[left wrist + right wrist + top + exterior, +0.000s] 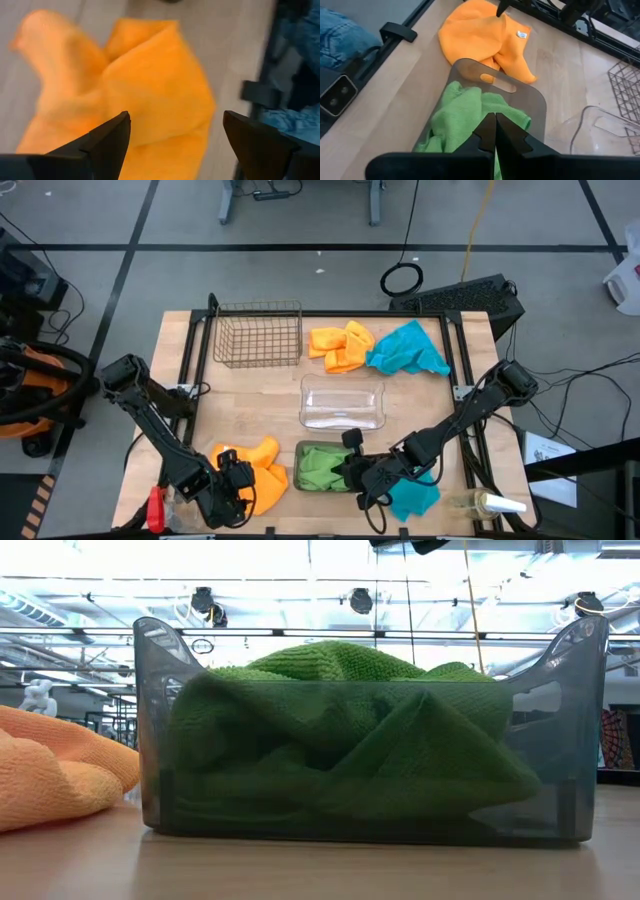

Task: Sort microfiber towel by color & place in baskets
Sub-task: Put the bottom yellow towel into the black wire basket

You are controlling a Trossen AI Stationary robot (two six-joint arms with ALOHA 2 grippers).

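Green towels [320, 466] fill the grey tray [300, 450]; my right gripper [350, 473], fingers pressed together, sits over it. Left gripper [238, 480] spread above an orange towel [255, 470] near the table's front edge.

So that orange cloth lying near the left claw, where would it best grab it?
Probably from above, on the raised fold running along the middle of the orange cloth. It lies crumpled on the table beside the grey tray, and that ridge stands up enough for two fingers to pinch. The left gripper is open and hangs right over it, so a straight descent looks simplest.
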